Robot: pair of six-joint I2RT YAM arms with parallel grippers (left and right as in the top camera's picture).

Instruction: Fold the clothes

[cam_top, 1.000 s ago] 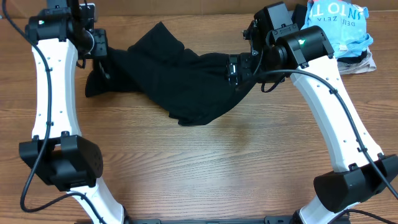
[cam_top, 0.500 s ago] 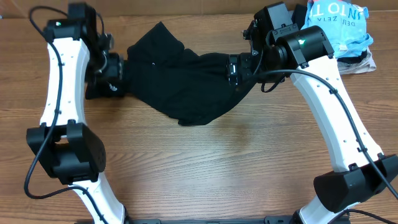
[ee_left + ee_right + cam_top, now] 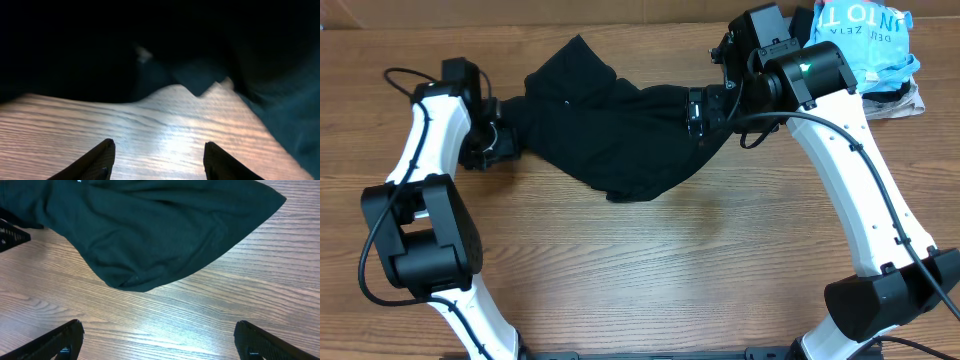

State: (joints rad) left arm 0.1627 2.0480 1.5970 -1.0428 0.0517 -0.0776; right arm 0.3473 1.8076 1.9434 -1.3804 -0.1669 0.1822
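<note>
Overhead view is showing a crumpled black soft-fabric T-shirt (image 3: 610,135) lying bunched on the far half of the brown wood-grain counter (image 3: 670,270), not yet spread flat or folded. Left claw (image 3: 498,142) is sitting low at the shirt's left edge, released, fingers (image 3: 97,160) parted over bare wood just short of the dark cloth, probably lining up to pinch a sleeve or hem. Right claw (image 3: 695,110) is hovering at the shirt's right edge, likewise released and gripping nothing. Well right of the shirt, a light blue garment with white lettering (image 3: 865,40) is resting aside.
</note>
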